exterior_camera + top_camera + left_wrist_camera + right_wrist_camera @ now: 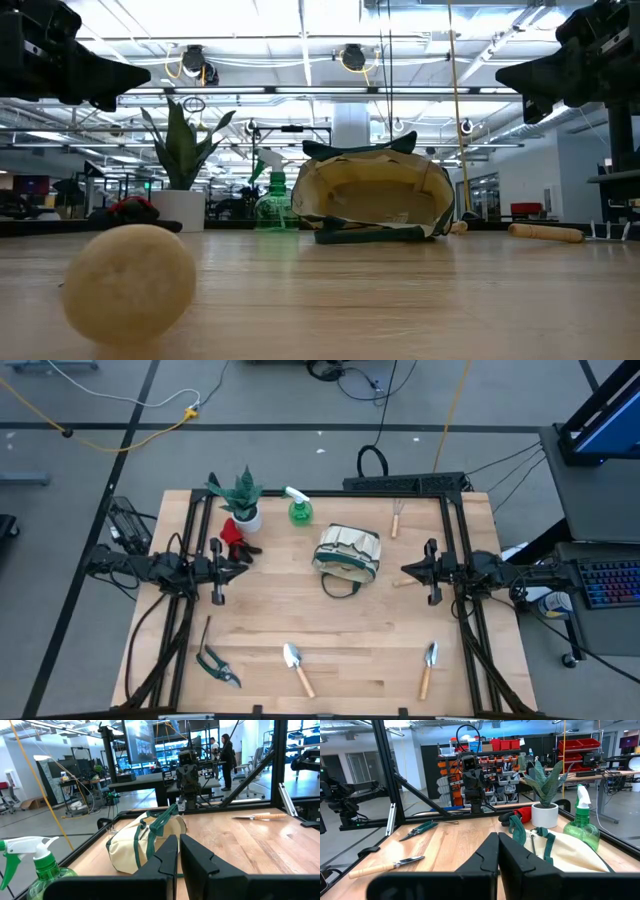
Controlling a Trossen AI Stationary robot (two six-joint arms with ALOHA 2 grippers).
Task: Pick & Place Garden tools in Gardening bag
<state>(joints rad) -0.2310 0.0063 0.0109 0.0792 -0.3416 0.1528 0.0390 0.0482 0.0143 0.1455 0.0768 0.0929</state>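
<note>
The beige gardening bag (348, 552) lies on its side at the table's middle, its open mouth toward the near edge (370, 200). My left gripper (243, 570) hovers shut and empty to its left, and my right gripper (405, 570) hovers shut and empty to its right. The green spray bottle (299, 510) stands at the far side. The red item (232, 532) lies by the plant pot. The dark pruning shears (217, 666) and two trowels (297, 666) (428, 666) lie near the front edge. A thin wooden-handled tool (397, 518) lies at the far right.
A spiky green plant in a white pot (241, 500) stands at the far left. Black frame posts (195, 530) (455, 530) rise at both sides of the table. A round wooden handle end (130, 282) lies close to the low camera. A person (226, 755) stands far off in the room.
</note>
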